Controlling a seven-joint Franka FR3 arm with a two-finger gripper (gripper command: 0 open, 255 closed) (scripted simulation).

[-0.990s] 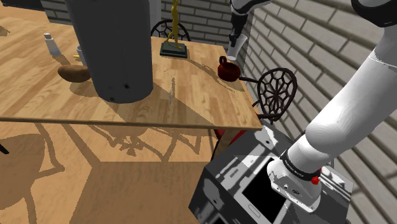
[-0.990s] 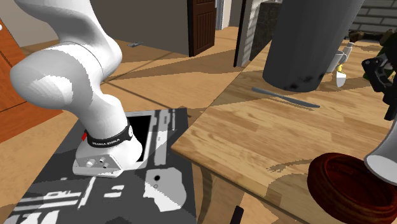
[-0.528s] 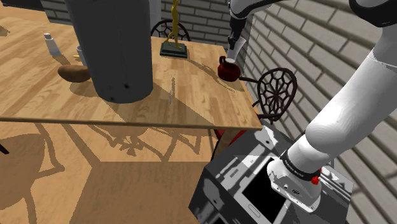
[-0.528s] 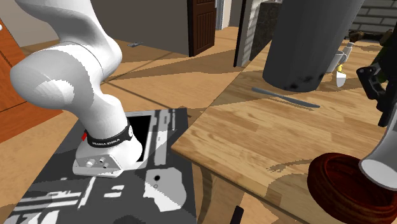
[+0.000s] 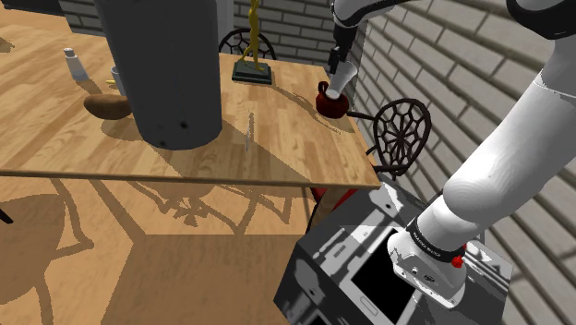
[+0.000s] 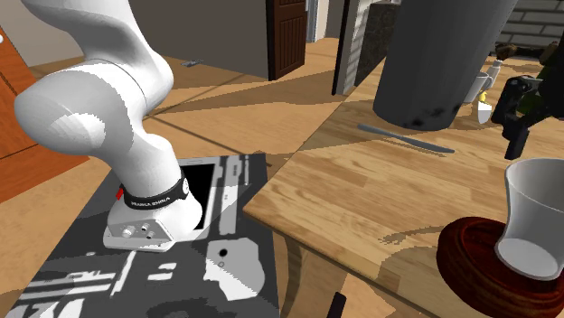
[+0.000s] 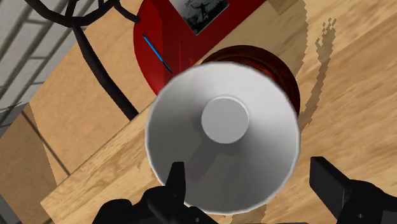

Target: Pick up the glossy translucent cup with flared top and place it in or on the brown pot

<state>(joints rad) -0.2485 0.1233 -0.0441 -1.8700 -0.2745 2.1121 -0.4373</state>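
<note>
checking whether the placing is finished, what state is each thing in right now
pale translucent flared cup: upright, sitting in the pot, not held
dark reddish-brown round pot: upright near the edge of the wooden table, cup inside
jaws: open, above the cup, not touching it
big dark grey cylinder: standing upright on the table
thin grey utensil: lying flat on the table
</note>
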